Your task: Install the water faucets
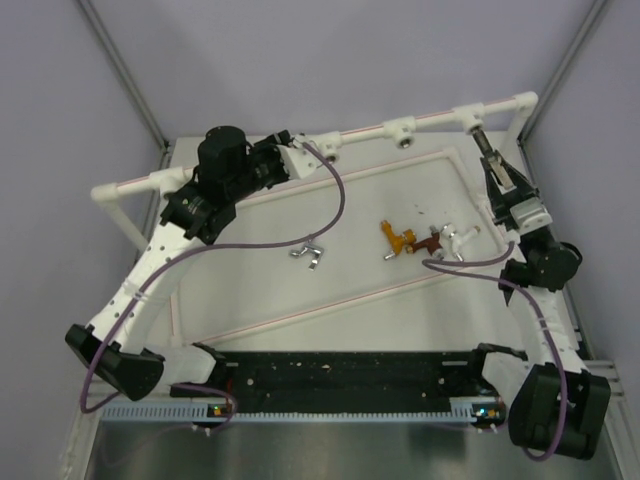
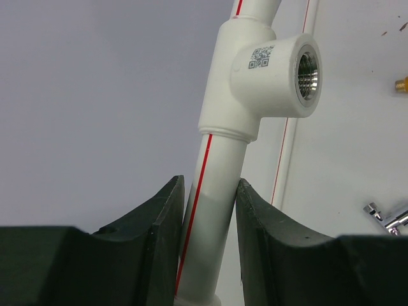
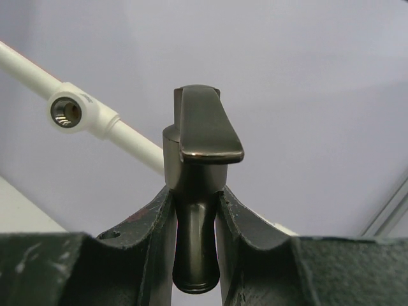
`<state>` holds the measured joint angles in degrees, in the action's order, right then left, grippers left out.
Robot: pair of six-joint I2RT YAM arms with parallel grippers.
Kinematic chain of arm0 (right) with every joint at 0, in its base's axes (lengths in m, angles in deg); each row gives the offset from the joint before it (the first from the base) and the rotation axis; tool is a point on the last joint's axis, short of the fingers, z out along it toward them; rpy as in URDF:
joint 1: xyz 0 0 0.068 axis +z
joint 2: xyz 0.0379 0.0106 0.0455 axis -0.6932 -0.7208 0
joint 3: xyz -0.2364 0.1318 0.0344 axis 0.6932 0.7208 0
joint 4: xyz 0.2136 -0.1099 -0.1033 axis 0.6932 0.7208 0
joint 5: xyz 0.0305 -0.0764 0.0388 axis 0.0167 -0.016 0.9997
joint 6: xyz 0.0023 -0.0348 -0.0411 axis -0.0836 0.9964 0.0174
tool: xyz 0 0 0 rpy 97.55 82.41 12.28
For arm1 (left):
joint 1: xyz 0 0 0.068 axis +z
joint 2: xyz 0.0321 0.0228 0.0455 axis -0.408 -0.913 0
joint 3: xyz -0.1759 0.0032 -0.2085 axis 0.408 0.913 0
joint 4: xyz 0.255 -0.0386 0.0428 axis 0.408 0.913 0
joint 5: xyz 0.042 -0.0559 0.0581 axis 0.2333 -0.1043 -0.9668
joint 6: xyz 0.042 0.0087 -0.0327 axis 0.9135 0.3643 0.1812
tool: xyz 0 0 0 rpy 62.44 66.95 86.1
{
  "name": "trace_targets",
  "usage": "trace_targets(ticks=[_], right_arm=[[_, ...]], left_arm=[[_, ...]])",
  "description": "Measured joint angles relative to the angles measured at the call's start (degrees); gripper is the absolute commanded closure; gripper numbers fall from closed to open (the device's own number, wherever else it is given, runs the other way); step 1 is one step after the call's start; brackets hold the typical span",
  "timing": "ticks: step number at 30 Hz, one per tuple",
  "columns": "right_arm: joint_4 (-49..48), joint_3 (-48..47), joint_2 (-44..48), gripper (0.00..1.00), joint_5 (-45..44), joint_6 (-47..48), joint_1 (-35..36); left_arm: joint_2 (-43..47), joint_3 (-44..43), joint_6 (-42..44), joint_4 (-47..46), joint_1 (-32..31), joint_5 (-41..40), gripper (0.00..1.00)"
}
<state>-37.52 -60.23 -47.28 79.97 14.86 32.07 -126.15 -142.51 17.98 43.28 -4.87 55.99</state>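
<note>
Left gripper: the left gripper [image 2: 210,197] is just left of the middle of the far pipe rail. Its dark fingers press on both sides of the white plastic pipe with a red stripe [image 2: 220,150], pinching it just below a tee socket.
Tee socket at the left grip: a white plastic tee socket with a printed square code [image 2: 299,67]. Its metal-threaded hole is open to view.
Right gripper: the right gripper [image 3: 197,191] is at the far right. Its fingers are clamped on the body of the dark grey metal faucet with a flat lever handle [image 3: 201,137], and the handle stands above the fingertips.
Dark grey faucet, position: held off the table, just on the near side of the rightmost socket [image 1: 470,114] on the far pipe rail. Contact with that socket cannot be told.
Silver faucet: the shiny silver faucet [image 1: 310,252] lies on the white table [image 1: 250,290], left of centre and well apart from the other loose faucets.
Orange-gold faucet: the orange-gold faucet [image 1: 393,238] lies on the table, right of centre.
Reddish-brown faucet: the reddish-brown faucet [image 1: 428,243] lies just right of the orange-gold one.
White faucet: the white faucet [image 1: 458,238] lies just right of the reddish-brown one. Whether they touch cannot be told.
Other sockets on the far rail: the middle socket [image 1: 402,130] and the left socket [image 1: 328,150], the latter just right of the left gripper.
</note>
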Motion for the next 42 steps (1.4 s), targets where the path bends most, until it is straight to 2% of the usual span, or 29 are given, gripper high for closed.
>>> trace_targets(ticks=[8,12,22,42], right_arm=[[-0.15,-0.87,1.01,1.0,1.2,12.92,0.0],[-0.24,-0.98,0.2,1.0,1.16,16.35,0.0],[-0.13,-1.09,-6.84,1.0,3.23,14.12,0.0],[-0.04,-1.09,-8.76,1.0,1.92,15.47,0.0]], left_arm=[[0.59,0.44,-0.07,-0.04,0.22,0.5,1.0],[0.76,0.52,-0.52,-0.02,0.46,0.83,1.0],[0.87,0.63,-1.18,-0.13,0.68,1.4,1.0],[1.33,1.01,-1.49,-0.28,0.83,2.03,1.0]])
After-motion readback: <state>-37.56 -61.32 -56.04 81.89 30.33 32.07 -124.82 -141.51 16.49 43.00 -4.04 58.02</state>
